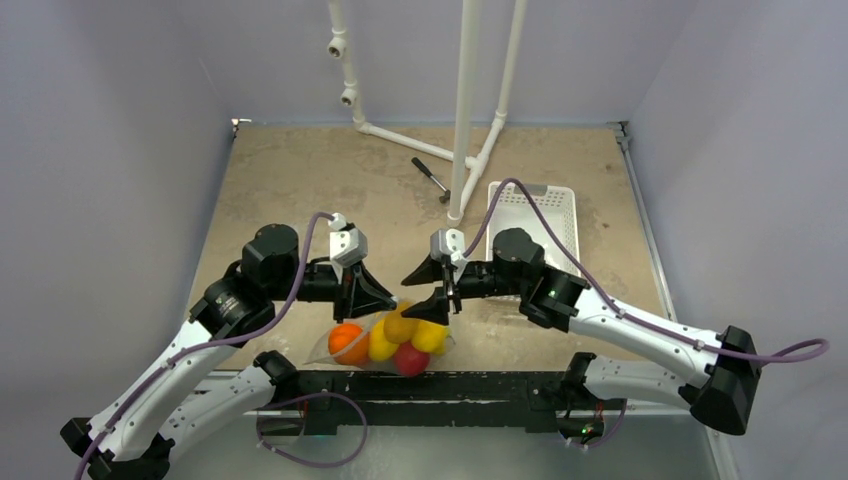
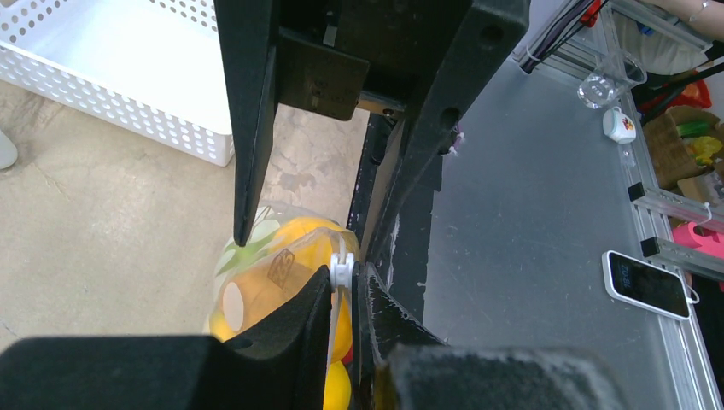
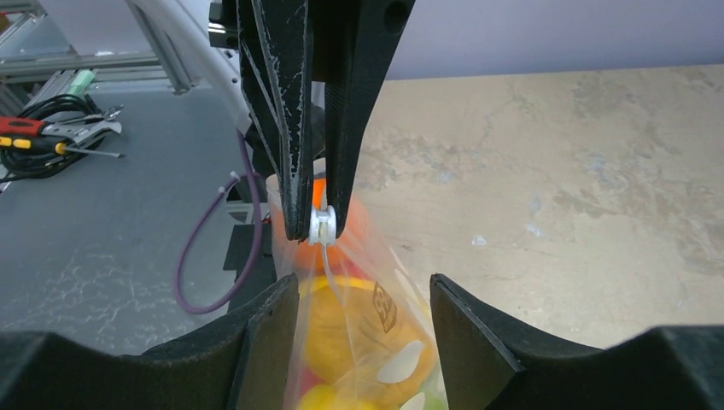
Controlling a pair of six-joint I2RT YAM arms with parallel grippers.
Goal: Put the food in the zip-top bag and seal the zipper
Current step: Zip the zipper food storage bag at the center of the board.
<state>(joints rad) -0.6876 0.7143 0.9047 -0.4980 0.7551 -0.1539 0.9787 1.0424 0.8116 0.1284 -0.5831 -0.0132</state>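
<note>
The zip-top bag (image 1: 372, 322) hangs near the table's front edge, holding the food: an orange (image 1: 347, 341), yellow lemons (image 1: 383, 345) and a red apple (image 1: 410, 360). My left gripper (image 1: 386, 300) is shut on the zipper's white slider (image 2: 341, 268) at the bag's mouth; the slider also shows in the right wrist view (image 3: 323, 224). My right gripper (image 3: 365, 295) is open, and its fingers (image 3: 273, 333) are still just short of the bag (image 3: 376, 333), near the slider. In the top view the right gripper (image 1: 438, 298) faces the left one closely over the bag.
A white perforated tray (image 1: 556, 222) lies at the right behind the right arm. A white pipe frame (image 1: 465, 110) stands at the back centre, with a small black-handled tool (image 1: 431, 175) beside it. The black front rail (image 1: 450, 385) runs just under the bag.
</note>
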